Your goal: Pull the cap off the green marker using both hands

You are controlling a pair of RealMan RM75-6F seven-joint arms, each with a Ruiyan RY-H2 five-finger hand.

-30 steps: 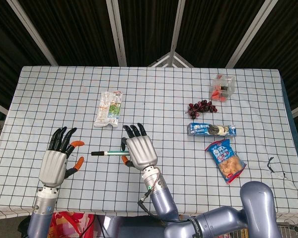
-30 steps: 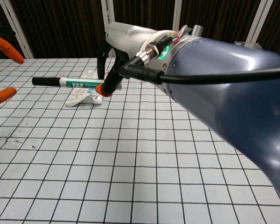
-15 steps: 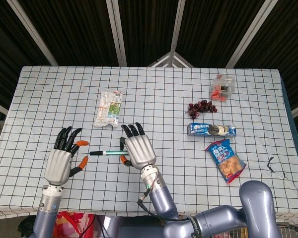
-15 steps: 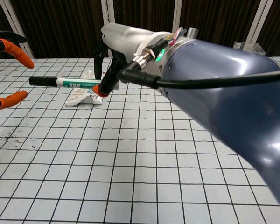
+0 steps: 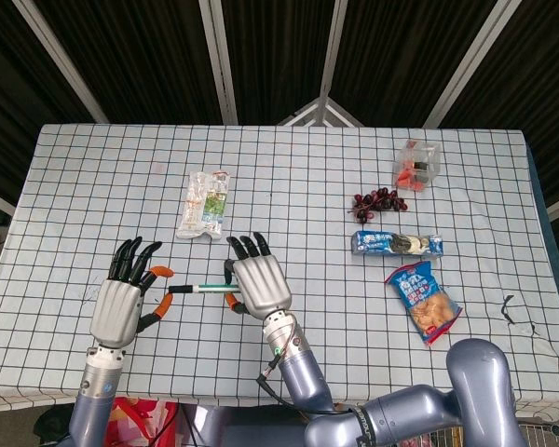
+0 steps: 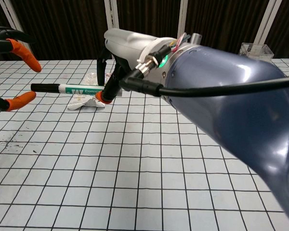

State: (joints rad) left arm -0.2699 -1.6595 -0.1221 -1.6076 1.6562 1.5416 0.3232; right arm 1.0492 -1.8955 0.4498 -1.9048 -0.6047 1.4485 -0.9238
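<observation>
Right robot hand (image 5: 260, 284) pinches slim white green-labelled marker (image 6: 79, 89) level above checked-cloth table (image 5: 354, 223), black cap (image 6: 44, 87) pointing 9 o'clock so left robot hand (image 5: 123, 301), fingers spread, can grip it

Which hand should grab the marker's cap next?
The left hand: its open fingers already flank the black cap, while the right hand holds the marker by its body.
</observation>
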